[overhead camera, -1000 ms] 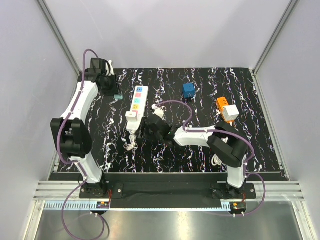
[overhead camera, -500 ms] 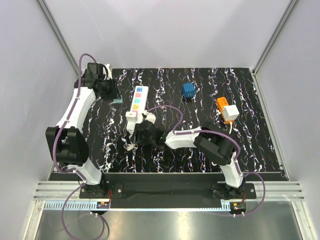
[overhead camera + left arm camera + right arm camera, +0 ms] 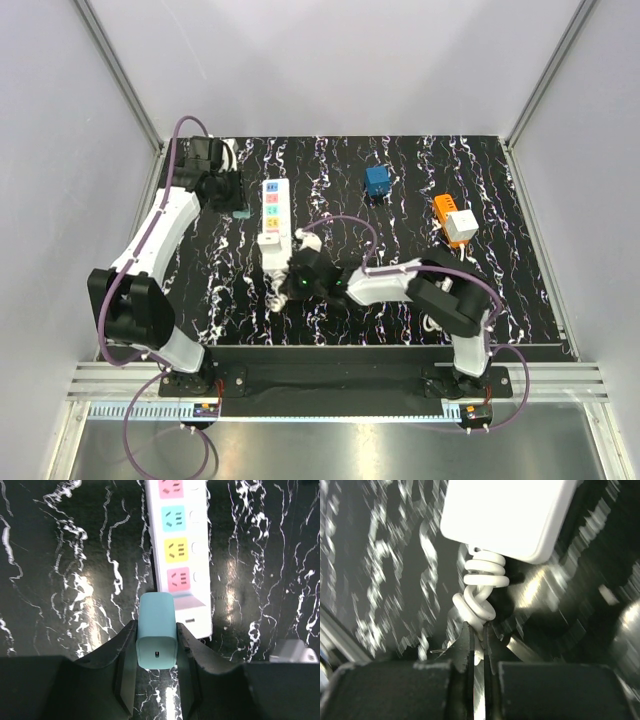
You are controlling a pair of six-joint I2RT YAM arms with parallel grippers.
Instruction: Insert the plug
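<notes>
Your teal plug [image 3: 156,611] sits clamped in the left gripper [image 3: 156,632], just left of the white power strip [image 3: 180,545] and beside its nearest pink socket [image 3: 178,580]; it is a smooth rounded block with a small slot in the face toward the wrist camera, its prongs hidden; the right gripper [image 3: 479,630] is pinched tight on the strip's coiled white cord [image 3: 480,592], pulling the strip so that it shifts and turns on the table [image 3: 500,250]; I judge alignment to be the step in hand; next you must centre the prongs over a socket and press straight in.
</notes>
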